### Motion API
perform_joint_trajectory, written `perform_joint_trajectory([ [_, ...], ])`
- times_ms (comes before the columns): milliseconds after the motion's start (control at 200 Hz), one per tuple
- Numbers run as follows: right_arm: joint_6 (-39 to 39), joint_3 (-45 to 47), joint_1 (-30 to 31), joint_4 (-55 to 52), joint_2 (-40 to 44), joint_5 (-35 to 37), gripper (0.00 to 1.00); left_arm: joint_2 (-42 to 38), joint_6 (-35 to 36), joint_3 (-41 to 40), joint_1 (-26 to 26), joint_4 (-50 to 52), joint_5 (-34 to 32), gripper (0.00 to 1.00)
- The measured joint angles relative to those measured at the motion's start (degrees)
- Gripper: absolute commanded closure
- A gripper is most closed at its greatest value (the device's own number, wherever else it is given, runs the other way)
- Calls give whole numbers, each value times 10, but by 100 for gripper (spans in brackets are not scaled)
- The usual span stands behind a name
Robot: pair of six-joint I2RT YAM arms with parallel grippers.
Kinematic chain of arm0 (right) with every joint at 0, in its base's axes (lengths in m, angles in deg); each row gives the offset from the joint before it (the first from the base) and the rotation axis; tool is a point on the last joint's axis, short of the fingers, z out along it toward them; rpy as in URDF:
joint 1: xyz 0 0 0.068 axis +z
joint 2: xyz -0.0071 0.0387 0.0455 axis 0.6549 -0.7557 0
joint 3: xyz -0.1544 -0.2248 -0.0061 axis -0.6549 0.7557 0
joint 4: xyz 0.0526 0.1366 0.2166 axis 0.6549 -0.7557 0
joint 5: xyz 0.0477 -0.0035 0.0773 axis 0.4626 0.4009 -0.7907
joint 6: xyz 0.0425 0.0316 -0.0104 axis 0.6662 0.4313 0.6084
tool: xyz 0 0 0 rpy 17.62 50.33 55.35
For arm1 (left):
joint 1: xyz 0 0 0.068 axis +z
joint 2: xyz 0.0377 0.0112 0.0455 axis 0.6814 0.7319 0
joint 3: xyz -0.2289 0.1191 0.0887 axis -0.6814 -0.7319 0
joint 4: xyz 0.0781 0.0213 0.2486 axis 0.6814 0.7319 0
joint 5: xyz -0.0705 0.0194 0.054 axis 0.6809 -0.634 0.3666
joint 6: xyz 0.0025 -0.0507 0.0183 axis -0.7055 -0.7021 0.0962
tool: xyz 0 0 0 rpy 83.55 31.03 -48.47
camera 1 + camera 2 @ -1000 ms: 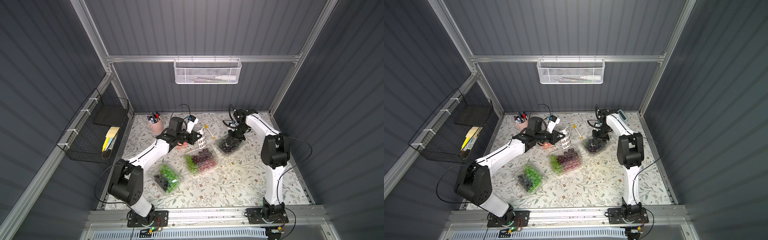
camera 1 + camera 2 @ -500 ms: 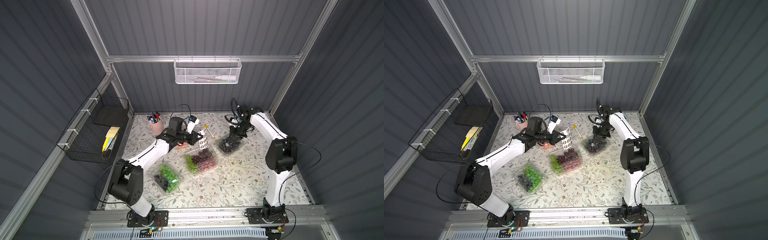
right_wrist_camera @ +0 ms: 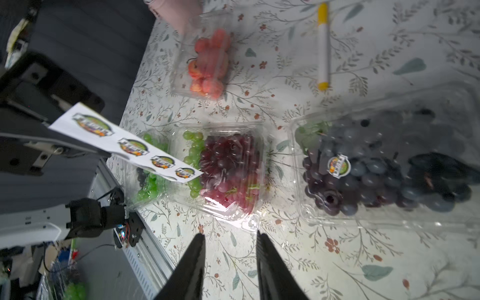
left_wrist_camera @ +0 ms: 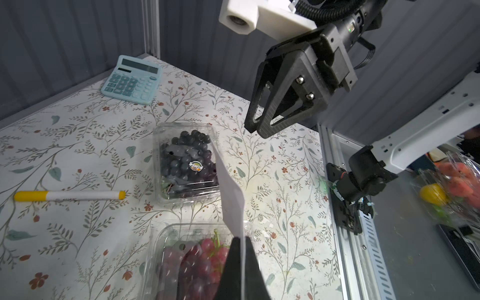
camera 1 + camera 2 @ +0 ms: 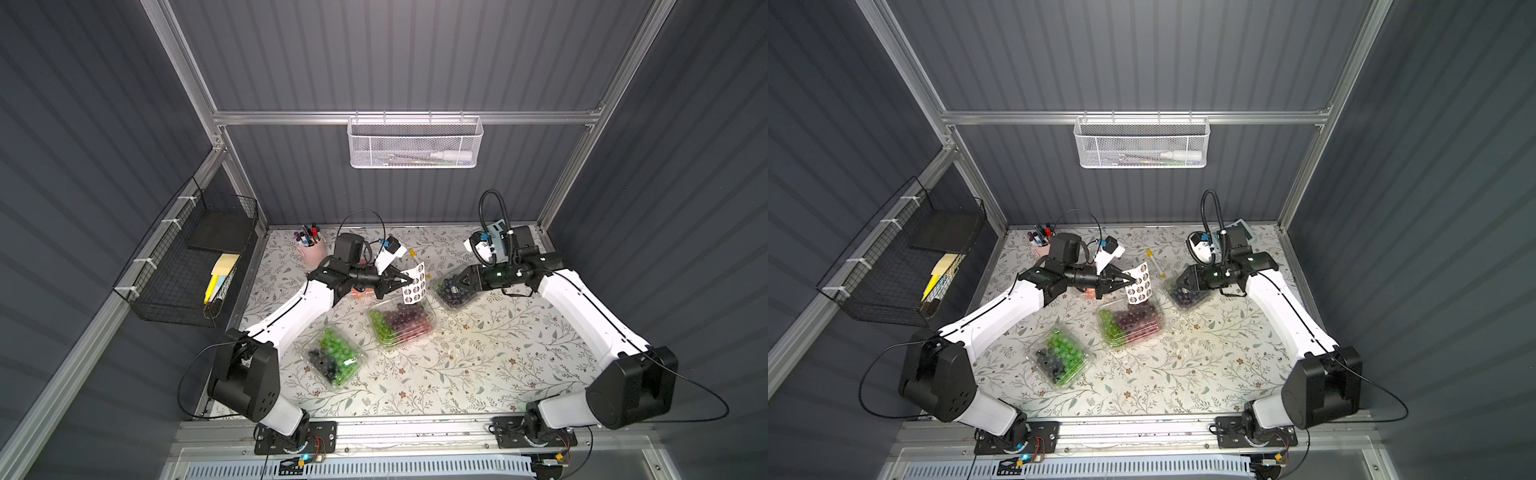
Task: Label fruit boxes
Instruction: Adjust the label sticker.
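Overhead look at a flowered surface carrying four clear fruit boxes, with two white robot arms reaching in from 6 o'clock. Near the centre, the red-and-green grape box. At 8 o'clock from it and a little apart, the green-and-black grape box. At 1 o'clock from the centre, the black grape box, with one round sticker already on its lid. At 11 o'clock, the red-orange fruit box, mostly hidden beneath the left arm in both top views. Clenched in the left fingers: one edge of a white sticker sheet, raised off the surface and tilted, printed with rows of round labels. Hanging over the 12 o'clock edge of the red-and-green grape box, between the red-orange fruit and black grape boxes, without touching either. Parted and grasping nothing: the right fingers, hovering over the 3 o'clock side of the black grape box and pointing toward 9 o'clock. Only bare surface visible between their tips from the right wrist. Toward 11 o'clock by the back wall, a pink pen cup. At 12 o'clock, a white marker with yellow ends, lying flat just beside the black grape box. In the far 1 o'clock corner, a pale blue calculator. On the back wall, a white mesh basket; on the 9 o'clock wall, a black wire basket.
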Motion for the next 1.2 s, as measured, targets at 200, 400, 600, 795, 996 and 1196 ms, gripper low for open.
perform_joint_trajectory([
  [200, -56, 99, 26, 113, 115, -95, 46, -4, 63, 0, 0, 18, 52, 100],
  [400, -102, 147, 26, 179, 155, -170, 43, -4, 102, 0, -5, 35, 97, 100],
  [600, -133, 126, 30, 183, 120, -198, 41, -4, 125, 0, -19, 42, 129, 100],
  [795, -175, 80, 57, 166, 64, -221, 41, -4, 134, 0, -28, 43, 143, 100],
  [996, -201, 72, 61, 150, 39, -254, 46, -4, 137, 0, -32, 43, 143, 100],
  [1196, -226, 66, 61, 122, 24, -274, 66, -4, 137, 0, -38, 40, 144, 100],
])
